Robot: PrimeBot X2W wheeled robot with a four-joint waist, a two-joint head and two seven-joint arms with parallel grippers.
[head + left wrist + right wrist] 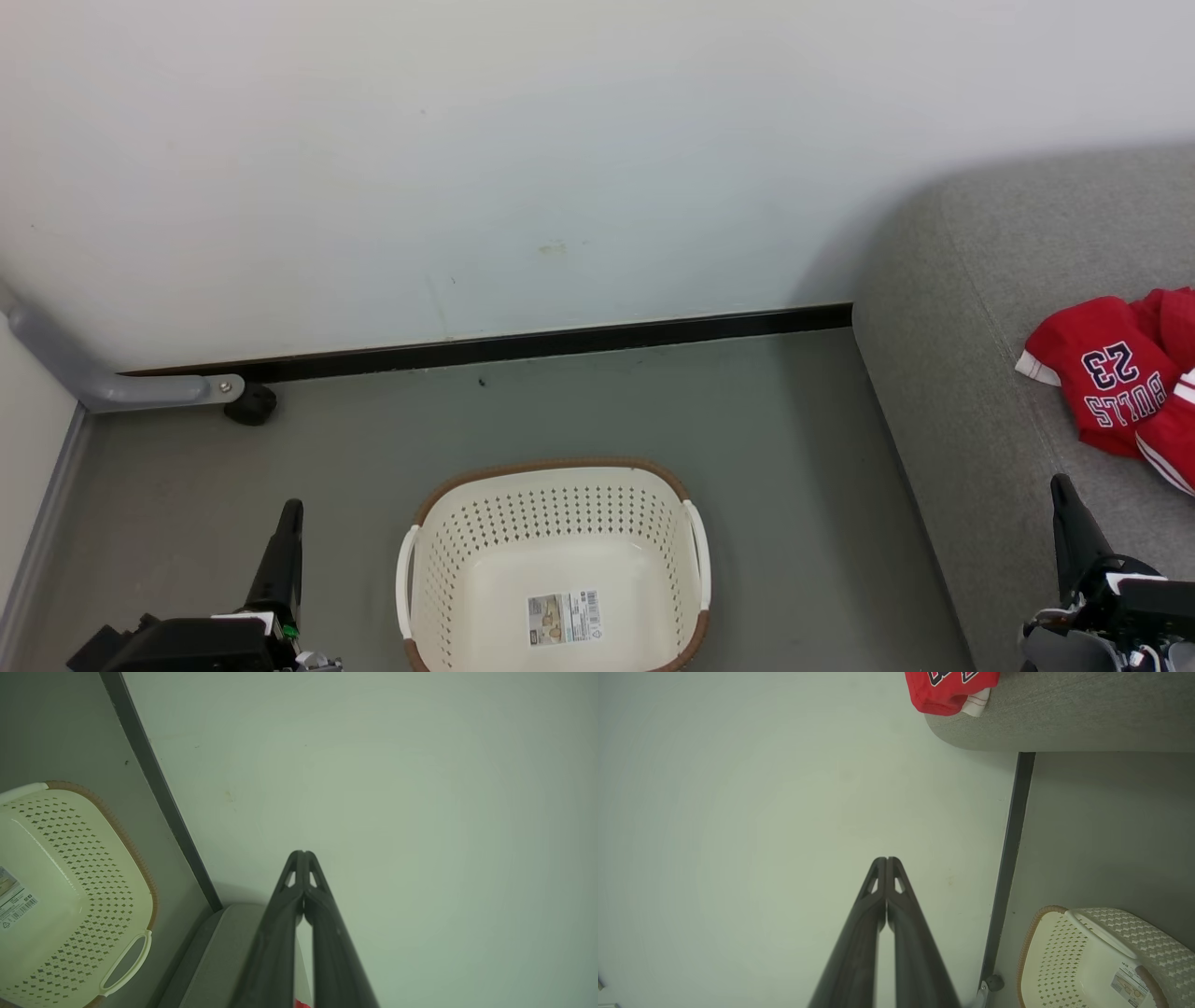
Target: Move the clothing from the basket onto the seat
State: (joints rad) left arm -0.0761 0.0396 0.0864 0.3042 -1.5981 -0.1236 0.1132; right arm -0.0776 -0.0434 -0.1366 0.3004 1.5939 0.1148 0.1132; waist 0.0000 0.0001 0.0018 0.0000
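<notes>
The clothing (1116, 373), a red jersey lettered "BULLS 23" with red shorts beside it, lies on the grey seat (943, 373) at the right; its edge (952, 693) hangs near the seat's (1064, 714) rounded corner. The cream basket (555, 569) with a brown rim stands on the floor at the bottom centre, holding nothing but a barcode label; it shows too as the basket (70, 891) and the basket (1092, 961) in the wrist views. My left gripper (291, 511) is shut and empty left of the basket. My right gripper (1062, 487) is shut and empty over the seat's front.
A pale wall with a black skirting strip (523, 343) runs behind the basket. A grey bracket (112, 385) and a black caster (250, 405) sit at the far left by the wall. Grey floor (794, 467) lies between basket and seat.
</notes>
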